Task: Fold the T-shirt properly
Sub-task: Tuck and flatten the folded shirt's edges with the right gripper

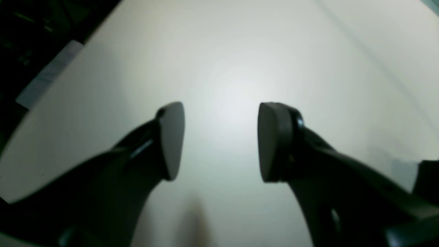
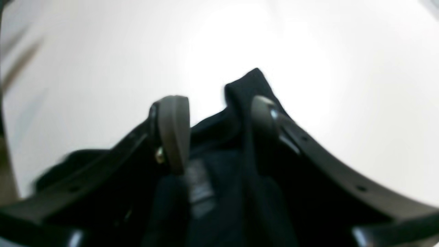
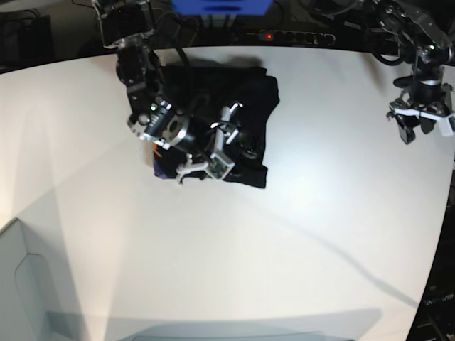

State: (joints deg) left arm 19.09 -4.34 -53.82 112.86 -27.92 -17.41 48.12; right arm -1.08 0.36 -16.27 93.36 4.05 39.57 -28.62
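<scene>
The black T-shirt lies bunched in a rough square at the back left of the white table. My right gripper hangs well above its front part. In the right wrist view this gripper is open and above the T-shirt; a strip of table shows between the left finger and the cloth. A small grey label lies under the wrist. My left gripper is far off at the table's right side, open over bare table with nothing between its fingers.
A blue box and a power strip with a red light sit behind the table's back edge. A pale grey bin stands at the lower left. The table's curved edge runs close to the left arm.
</scene>
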